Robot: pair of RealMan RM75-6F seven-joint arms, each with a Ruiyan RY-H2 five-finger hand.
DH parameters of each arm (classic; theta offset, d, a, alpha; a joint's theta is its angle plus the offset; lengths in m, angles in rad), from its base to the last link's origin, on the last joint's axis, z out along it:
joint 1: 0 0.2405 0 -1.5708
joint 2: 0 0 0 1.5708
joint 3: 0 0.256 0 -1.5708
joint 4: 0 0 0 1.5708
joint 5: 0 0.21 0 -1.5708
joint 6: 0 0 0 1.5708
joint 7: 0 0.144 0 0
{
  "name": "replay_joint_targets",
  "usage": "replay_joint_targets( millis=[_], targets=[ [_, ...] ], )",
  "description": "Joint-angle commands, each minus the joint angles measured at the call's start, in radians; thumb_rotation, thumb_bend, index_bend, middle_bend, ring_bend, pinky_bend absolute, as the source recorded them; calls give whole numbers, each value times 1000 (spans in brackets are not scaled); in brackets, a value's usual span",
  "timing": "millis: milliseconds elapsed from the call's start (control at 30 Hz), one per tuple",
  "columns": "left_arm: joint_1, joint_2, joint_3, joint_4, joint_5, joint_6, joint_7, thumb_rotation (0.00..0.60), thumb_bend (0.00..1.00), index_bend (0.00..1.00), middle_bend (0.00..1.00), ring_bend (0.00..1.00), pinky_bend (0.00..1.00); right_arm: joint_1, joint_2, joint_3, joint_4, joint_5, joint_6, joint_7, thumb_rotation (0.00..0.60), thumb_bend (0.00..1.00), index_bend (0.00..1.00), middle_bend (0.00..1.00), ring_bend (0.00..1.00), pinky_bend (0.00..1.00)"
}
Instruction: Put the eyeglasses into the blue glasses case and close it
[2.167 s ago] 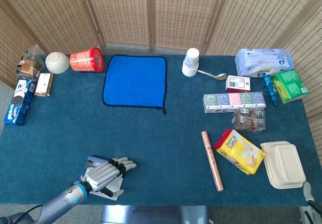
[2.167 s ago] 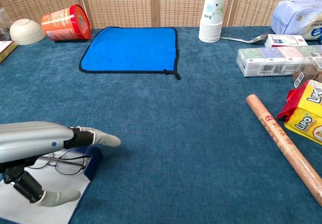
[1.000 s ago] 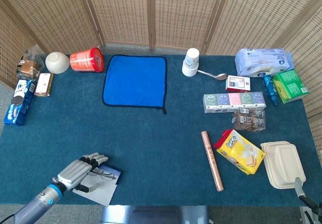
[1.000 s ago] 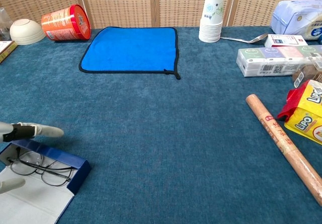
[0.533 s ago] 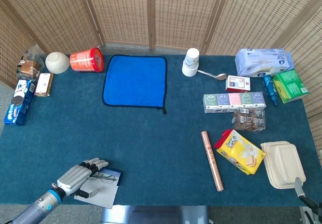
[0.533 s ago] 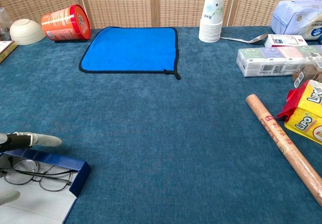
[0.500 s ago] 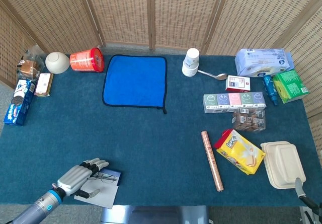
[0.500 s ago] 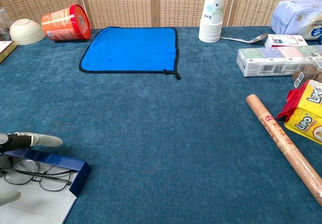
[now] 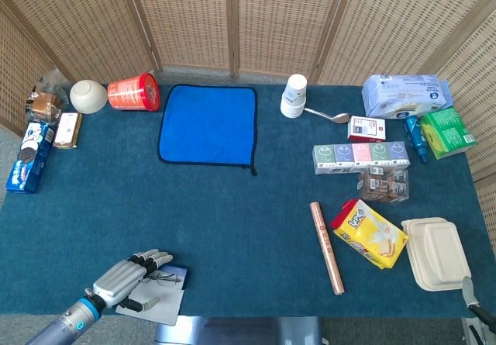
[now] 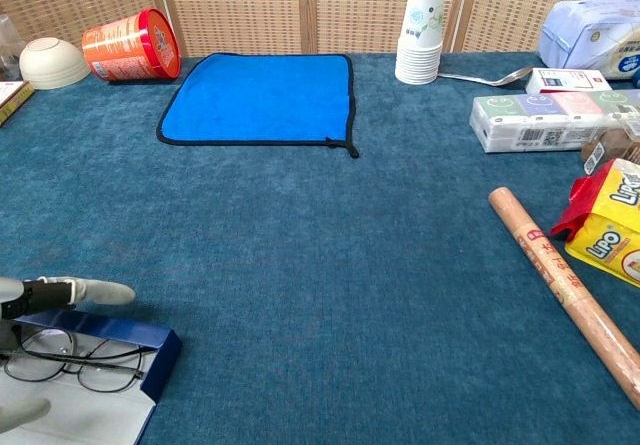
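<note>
Since the earlier frames the left robot hand [image 9: 128,277] has drawn back toward the near left corner of the worktop [image 9: 248,221], and the blue glasses case [image 10: 100,365] has shifted closer to the near edge. That case lies open, its blue wall toward the table's middle and its pale lining facing up, with the eyeglasses [image 10: 60,360] resting inside against the wall. Fingers [image 10: 95,291] are stretched out flat over the case's far edge while the thumb sits lower by the lining; whether they pinch the case I cannot tell. Only a sliver of the right robot hand shows at the near right corner.
</note>
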Motion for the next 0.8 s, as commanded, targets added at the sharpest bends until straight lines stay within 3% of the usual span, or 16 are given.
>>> replay_joint_targets(
  millis=[33, 800],
  targets=[
    [6, 0, 1, -3, 5, 5, -8, 396, 332, 14, 65, 0, 90, -1, -1, 0, 2, 1, 1, 4, 600, 369, 0, 45, 0, 101],
    [89, 18, 23, -15, -13, 61, -35, 394, 332, 6, 62, 0, 90, 11, -4, 1, 33, 7, -15, 42, 600, 369, 0, 45, 0, 101]
  ],
)
